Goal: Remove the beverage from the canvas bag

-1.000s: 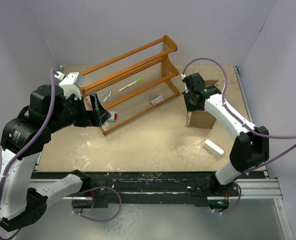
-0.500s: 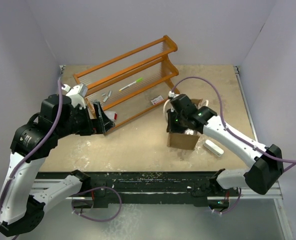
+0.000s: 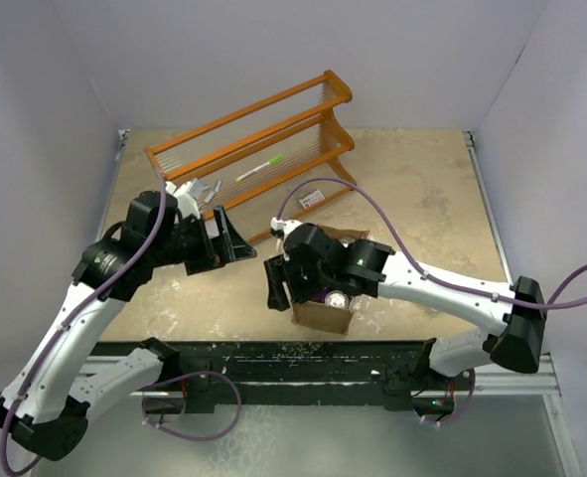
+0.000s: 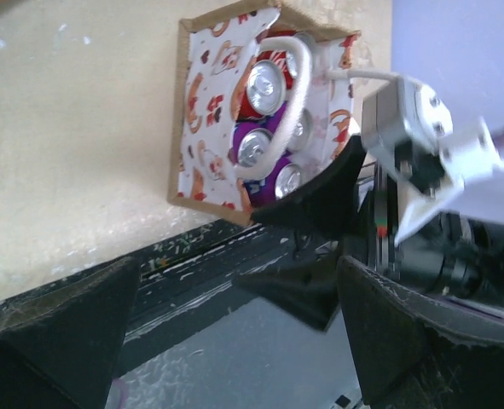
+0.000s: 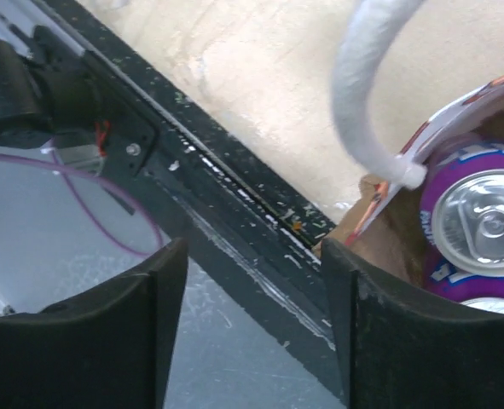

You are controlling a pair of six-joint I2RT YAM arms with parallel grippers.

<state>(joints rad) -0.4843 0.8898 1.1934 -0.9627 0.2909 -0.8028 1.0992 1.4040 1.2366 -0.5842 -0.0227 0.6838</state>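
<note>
Bag point(image 3: 318, 316) of cans point(image 4: 253, 149) at the table's point(image 3: 422, 199) near edge, both arms empty.
It stands at six o'clock, cans upright inside, a white handle point(image 4: 290, 102) looped across them. The right fingers point(image 5: 107, 341) are spread beside it, gripping nothing; the left fingers point(image 4: 55, 341) gape wide at its ten o'clock. A reach could snag that handle, I'd say, and drag the bag off the edge.

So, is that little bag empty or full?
Full: the bag holds several red and purple cans, their tops showing under a white handle.
</note>
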